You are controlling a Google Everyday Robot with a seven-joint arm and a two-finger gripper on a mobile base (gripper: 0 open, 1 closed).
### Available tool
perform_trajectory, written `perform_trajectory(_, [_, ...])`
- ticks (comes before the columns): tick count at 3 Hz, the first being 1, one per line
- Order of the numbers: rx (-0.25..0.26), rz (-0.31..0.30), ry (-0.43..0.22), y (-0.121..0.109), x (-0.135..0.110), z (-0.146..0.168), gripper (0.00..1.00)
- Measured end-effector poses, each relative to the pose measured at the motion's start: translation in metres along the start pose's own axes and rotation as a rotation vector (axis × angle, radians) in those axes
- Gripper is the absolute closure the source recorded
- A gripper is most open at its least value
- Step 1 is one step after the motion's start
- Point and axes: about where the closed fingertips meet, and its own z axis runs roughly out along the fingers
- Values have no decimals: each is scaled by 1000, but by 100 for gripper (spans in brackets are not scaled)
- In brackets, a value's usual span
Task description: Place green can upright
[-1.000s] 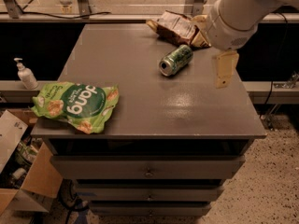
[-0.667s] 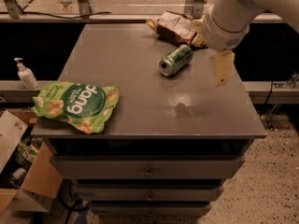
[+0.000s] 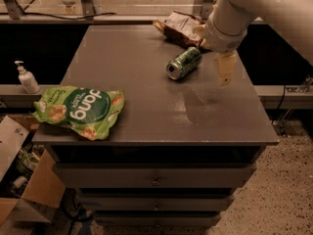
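Green can (image 3: pixel 184 62) lies on its side, upper centre; gripper (image 3: pixel 225 68) hovers just right of it, apart; it is open.

The green can (image 3: pixel 184 62) is shiny metal with a silvery end. The grey surface (image 3: pixel 137 58) is smooth, with a dull sheen. The snack bag (image 3: pixel 80 110) is glossy, crinkled plastic. The tool (image 3: pixel 225 71), hanging just right of the can, looks like pale, waxy plastic below a smooth white arm (image 3: pixel 234 13).
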Motion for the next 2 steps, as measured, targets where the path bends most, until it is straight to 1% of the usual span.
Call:
perform_trajectory(1, [-8,-56,-35,-15,1,20,0])
perform_trajectory(2, [-27,-108,-79,-29,-7,36,0])
